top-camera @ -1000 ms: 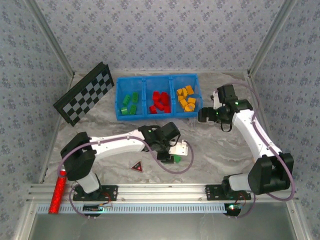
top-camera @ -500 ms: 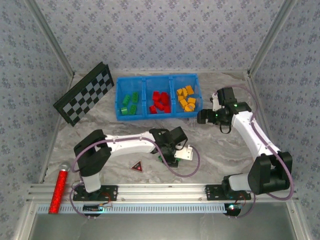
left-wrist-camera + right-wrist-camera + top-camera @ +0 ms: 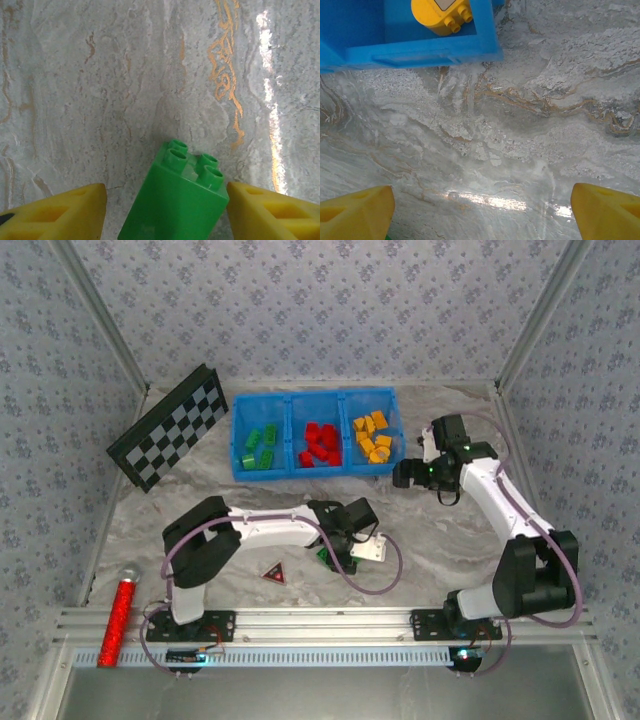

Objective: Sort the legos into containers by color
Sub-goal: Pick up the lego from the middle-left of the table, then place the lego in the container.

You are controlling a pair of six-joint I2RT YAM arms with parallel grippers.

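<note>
Studs crown the glossy green brick (image 3: 175, 205) inside the parted left claw (image 3: 167, 186) on veined marble (image 3: 150, 75); right claw (image 3: 481, 192) gapes.

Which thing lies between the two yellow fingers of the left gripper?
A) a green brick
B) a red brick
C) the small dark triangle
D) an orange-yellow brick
A: the left wrist view shows a green brick on the table, between the fingers of the left gripper.

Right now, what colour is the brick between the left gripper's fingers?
Green; the brick shows best in the left wrist view.
</note>
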